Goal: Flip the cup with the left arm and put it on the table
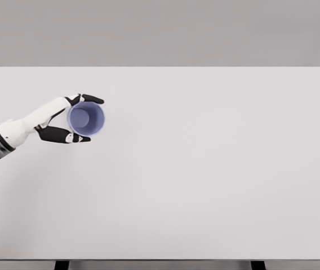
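Note:
A light purple cup (86, 118) stands at the left of the white table (205, 169), its open mouth facing up toward the camera. My left hand (81, 119) comes in from the left edge and wraps the cup: black fingertips (92, 99) lie along its far side and the thumb (72, 136) along its near side. I cannot tell whether the cup rests on the table or hangs just above it. My right arm is out of view.
The table's far edge runs across the top of the picture against a grey wall. Two dark table legs (61, 265) show below the front edge.

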Available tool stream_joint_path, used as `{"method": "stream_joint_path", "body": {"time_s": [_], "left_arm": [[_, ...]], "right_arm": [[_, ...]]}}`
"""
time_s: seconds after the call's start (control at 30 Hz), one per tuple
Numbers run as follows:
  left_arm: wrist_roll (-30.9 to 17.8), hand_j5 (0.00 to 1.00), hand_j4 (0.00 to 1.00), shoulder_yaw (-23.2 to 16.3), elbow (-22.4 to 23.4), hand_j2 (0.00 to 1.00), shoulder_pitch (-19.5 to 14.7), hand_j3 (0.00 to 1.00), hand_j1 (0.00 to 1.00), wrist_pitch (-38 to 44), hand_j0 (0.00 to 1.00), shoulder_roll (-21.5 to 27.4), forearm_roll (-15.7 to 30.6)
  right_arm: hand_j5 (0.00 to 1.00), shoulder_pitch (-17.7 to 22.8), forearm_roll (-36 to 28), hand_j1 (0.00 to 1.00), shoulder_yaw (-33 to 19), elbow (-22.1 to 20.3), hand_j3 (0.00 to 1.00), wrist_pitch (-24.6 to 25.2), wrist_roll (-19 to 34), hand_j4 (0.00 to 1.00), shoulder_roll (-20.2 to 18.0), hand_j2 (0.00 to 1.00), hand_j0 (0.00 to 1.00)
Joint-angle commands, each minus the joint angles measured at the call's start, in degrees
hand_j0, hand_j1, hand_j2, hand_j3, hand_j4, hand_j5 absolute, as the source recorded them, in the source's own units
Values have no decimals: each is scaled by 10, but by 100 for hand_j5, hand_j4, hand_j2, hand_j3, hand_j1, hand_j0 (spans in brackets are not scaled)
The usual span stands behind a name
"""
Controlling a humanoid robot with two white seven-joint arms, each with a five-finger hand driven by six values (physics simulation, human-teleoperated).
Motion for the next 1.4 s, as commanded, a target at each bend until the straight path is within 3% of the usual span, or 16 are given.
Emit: {"method": "stream_joint_path", "body": {"time_s": [0.0, 0.13, 0.37, 0.93, 1.13, 1.37], "left_arm": [[0, 80, 80, -1, -6, 80, 0, 80, 80, 1, 80, -12, 19], [0, 80, 80, -2, -7, 80, 7, 80, 80, 1, 80, -25, 22], [0, 80, 80, -14, -24, 80, 18, 80, 80, 1, 80, -26, 68], [0, 81, 81, -28, -99, 81, 60, 81, 81, 9, 81, -15, 146], [0, 82, 82, -52, -123, 82, 65, 82, 82, 15, 82, -7, 183], [0, 82, 82, -60, -116, 82, 69, 82, 82, 34, 82, -14, 184]], "right_arm": [[100, 0, 0, 100, 0, 0, 100, 0, 0, 100, 0, 100, 100], [100, 0, 0, 100, 0, 0, 100, 0, 0, 100, 0, 100, 100], [100, 0, 0, 100, 0, 0, 100, 0, 0, 100, 0, 100, 100], [100, 0, 0, 100, 0, 0, 100, 0, 0, 100, 0, 100, 100], [100, 0, 0, 100, 0, 0, 100, 0, 0, 100, 0, 100, 100], [100, 0, 0, 100, 0, 0, 100, 0, 0, 100, 0, 100, 100]]}}
